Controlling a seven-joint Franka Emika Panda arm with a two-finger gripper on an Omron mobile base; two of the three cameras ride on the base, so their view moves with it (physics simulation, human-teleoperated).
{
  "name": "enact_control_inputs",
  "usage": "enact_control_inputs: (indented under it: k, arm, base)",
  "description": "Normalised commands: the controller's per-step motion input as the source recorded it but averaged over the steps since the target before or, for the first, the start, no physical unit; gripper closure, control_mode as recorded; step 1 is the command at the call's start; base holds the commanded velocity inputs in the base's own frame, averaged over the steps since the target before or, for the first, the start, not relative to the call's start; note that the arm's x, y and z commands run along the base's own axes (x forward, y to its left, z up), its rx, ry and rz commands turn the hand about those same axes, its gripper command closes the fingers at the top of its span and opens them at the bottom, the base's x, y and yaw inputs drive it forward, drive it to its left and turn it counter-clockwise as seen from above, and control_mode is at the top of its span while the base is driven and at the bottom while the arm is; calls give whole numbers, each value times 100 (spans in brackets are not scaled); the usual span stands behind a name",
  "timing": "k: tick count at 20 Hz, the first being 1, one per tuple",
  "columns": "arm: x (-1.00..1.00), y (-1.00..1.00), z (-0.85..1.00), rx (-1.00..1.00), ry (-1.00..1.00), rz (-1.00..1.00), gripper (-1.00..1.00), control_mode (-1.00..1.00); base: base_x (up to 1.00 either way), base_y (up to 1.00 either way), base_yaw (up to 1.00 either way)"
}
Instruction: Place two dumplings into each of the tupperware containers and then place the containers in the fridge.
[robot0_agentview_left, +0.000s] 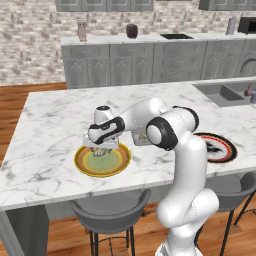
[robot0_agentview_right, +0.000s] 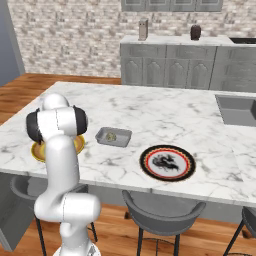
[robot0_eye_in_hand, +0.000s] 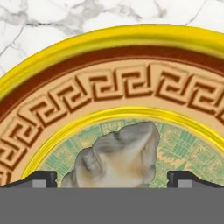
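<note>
My gripper (robot0_agentview_left: 102, 148) hangs low over the round yellow plate (robot0_agentview_left: 120, 165), open. In the hand view a pale crimped dumpling (robot0_eye_in_hand: 117, 155) lies on the plate's green centre, between my two dark fingertips (robot0_eye_in_hand: 40, 178), and the jaws stand wide on either side of it. One grey tupperware container (robot0_agentview_right: 113, 136) sits on the marble just right of the plate with a dumpling (robot0_agentview_right: 111, 134) inside; in the left base view my arm half hides this container (robot0_agentview_left: 140, 136). A tall slate-grey slab (robot0_agentview_right: 9, 40) stands at the far left; I cannot tell whether it is the fridge.
A black-and-red rimmed plate (robot0_agentview_right: 167, 163) lies near the island's front edge, right of the container. A sink (robot0_agentview_right: 239, 110) is set into the far right of the counter. Grey stools (robot0_agentview_left: 107, 210) stand under the front edge. Cupboards line the back wall.
</note>
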Motion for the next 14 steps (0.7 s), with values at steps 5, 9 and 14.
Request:
enact_control_inputs:
  k: [5, 9, 14]
  arm:
    - [3, 0, -14, 0, 0, 0, -100, -100]
    - [0, 0, 0, 0, 0, 0, -100, -100]
    - [0, 0, 0, 0, 0, 0, -100, -100]
  base:
    - [0, 0, 0]
    - [0, 0, 0]
    - [0, 0, 0]
